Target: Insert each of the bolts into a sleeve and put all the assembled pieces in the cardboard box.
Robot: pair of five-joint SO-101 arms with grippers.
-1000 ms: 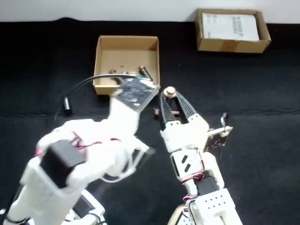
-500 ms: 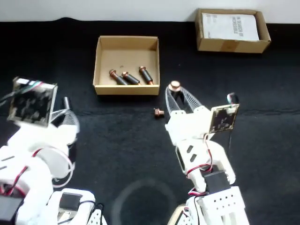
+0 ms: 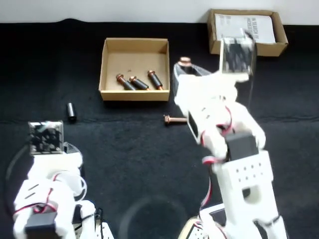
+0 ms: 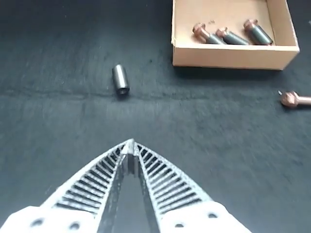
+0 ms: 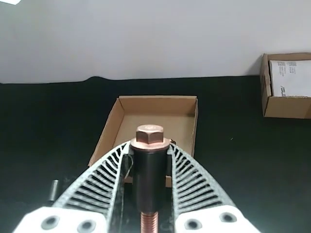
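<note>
I can read nothing from where I work. The only print lies on a white sheet inside the far box at the table's back edge: a few dark lines, too small for me to make out any word or number.

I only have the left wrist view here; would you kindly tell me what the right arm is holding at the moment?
Observer: The right gripper is shut on an assembled piece.
Operator: Thank you. Where is it relative to the box?
Observer: In the high view it appears just beyond the right wall of the cardboard box, not over the opening.
Operator: Is anything else on the table outside my view?
Observer: A second box holding a printed sheet, at the far right.
</note>
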